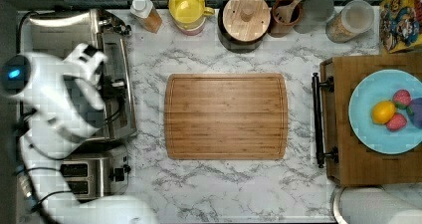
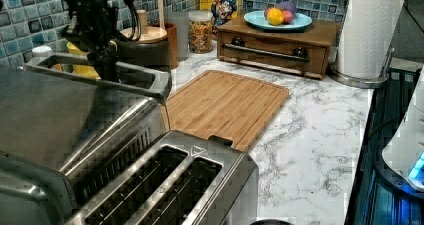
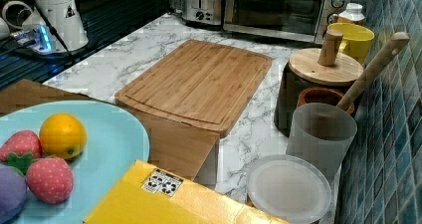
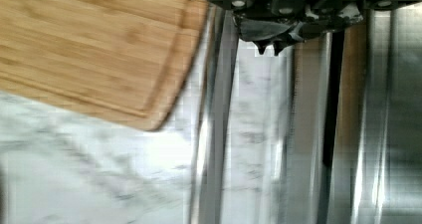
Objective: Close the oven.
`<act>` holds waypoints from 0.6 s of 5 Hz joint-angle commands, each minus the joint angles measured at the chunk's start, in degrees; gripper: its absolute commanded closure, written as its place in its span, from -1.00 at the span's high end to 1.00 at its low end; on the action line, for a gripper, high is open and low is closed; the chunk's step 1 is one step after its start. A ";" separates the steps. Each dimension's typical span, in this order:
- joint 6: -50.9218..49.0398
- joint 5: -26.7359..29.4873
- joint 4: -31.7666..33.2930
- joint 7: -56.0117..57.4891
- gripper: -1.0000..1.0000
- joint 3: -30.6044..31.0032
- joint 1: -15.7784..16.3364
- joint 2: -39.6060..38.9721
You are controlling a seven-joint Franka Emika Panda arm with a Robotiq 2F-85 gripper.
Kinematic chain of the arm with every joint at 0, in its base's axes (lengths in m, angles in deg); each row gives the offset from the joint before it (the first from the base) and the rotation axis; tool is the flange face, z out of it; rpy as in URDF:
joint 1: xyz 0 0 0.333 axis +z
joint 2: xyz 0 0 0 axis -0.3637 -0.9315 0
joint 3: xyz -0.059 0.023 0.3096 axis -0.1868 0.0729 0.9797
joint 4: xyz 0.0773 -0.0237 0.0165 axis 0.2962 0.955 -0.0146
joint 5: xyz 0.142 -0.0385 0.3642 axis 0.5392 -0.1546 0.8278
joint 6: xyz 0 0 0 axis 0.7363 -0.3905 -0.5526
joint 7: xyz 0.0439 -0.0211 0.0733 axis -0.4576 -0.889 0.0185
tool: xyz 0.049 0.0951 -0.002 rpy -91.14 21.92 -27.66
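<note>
At the top view's far left the oven [image 1: 117, 79] stands on the counter [image 1: 224, 184], its door nearly upright. The jaws [image 4: 268, 45] hang just behind the bar handle [image 4: 214, 124], pinched together on nothing, I'd judge to nudge it shut. Rightward, the cutting board [image 1: 226, 115] lies mid-counter, clear of the door's swing.

Brushed steel oven [image 3: 286, 7], matt bamboo cutting board [image 1: 226, 116]
</note>
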 commanded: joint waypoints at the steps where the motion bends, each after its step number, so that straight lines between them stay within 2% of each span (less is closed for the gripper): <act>1: 7.75 -4.61 -8.39 -14.10 -1.00 -1.06 -1.72 3.52; 2: 12.40 6.57 -5.16 -7.03 -1.00 1.03 -6.82 6.83; 3: 11.52 15.86 -5.82 2.65 -1.00 2.54 -9.79 7.81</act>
